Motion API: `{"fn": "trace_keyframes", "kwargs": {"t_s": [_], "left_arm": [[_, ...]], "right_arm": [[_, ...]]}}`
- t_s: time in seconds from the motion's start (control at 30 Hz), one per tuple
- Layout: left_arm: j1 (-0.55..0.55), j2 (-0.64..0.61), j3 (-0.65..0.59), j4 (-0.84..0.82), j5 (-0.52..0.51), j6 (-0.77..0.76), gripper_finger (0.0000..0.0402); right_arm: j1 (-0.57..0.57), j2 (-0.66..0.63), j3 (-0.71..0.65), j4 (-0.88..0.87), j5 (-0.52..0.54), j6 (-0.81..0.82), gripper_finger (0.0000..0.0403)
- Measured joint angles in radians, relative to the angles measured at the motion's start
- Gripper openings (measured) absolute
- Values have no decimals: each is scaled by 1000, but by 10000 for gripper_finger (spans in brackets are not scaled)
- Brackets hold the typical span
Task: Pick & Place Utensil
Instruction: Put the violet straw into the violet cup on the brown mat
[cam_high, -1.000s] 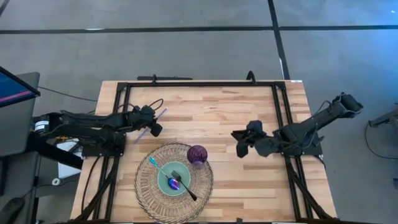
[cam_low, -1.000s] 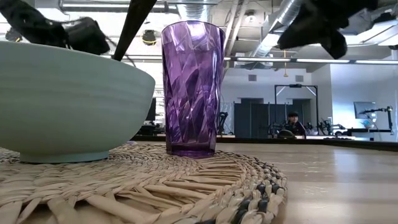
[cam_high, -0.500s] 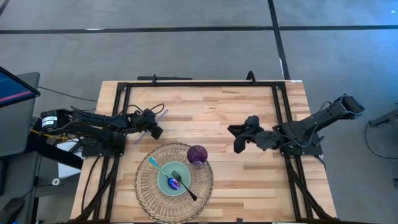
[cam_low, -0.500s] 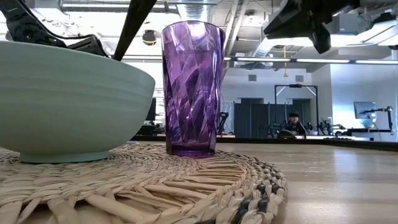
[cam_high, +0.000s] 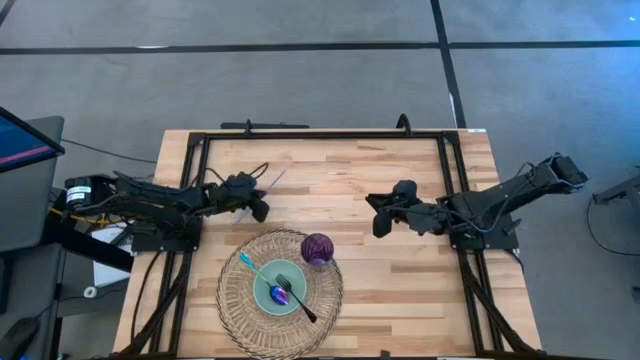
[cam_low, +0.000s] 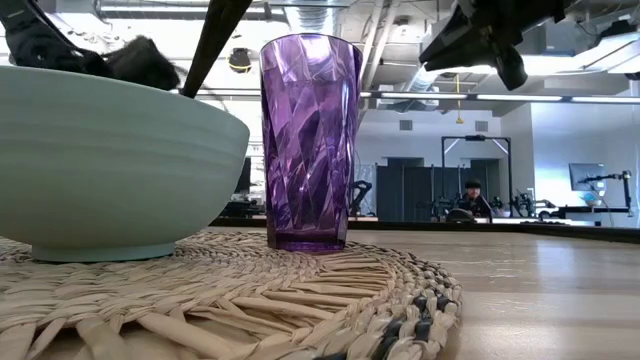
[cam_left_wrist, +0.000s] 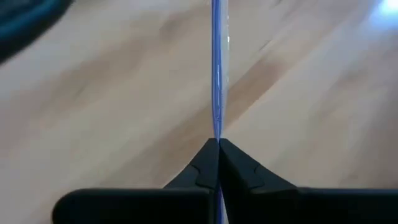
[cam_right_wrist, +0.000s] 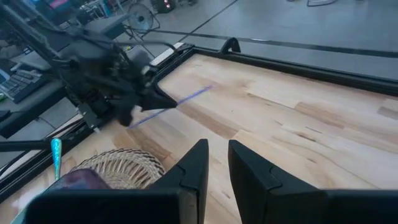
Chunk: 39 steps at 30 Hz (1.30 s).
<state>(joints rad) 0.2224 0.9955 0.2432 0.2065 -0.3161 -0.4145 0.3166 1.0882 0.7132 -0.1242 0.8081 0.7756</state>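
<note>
Now L gripper (cam_high: 258, 207) is clamped on a thin blue utensil (cam_left_wrist: 216, 74) over the table (cam_high: 340, 170), left of center, near the mat (cam_high: 235, 300). R gripper (cam_high: 380, 215) hovers mid-table, jaws slightly apart, empty. Risks, as I judge: the grip is near the middle, but the utensil could still pivot or slip in transit; it could also clip the cup (cam_high: 317, 247) beside the bowl (cam_high: 268, 297).

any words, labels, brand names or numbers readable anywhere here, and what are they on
None can be read.
The monitor at the table's left edge shows only a pink stripe, no legible text.
The purple cup, the bowl and the woven mat carry no lettering.
Screens in the room behind are too small to read.
</note>
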Motion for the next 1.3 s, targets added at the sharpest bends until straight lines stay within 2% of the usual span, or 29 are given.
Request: {"fn": "trace_keyframes", "kwargs": {"t_s": [0.2,0.4,0.6,0.83,1.0,1.13,1.3], "left_arm": [[-93,-114,0,216,1,93,5],[-227,-248,1,356,7,197,5],[-394,-279,1,535,32,339,5],[-553,-133,2,903,39,485,6],[-589,48,48,1162,179,562,6],[-591,196,163,1227,284,624,7],[-572,346,316,1231,287,655,7]], "right_arm": [[-26,0,0,5,0,0,56],[-25,0,0,5,-24,0,56],[-25,0,0,9,-55,-23,56],[-25,0,0,34,-54,-24,56],[-25,0,0,54,-52,-26,56],[-33,0,0,54,-52,-27,56],[-60,0,0,53,-52,-27,56]]}}
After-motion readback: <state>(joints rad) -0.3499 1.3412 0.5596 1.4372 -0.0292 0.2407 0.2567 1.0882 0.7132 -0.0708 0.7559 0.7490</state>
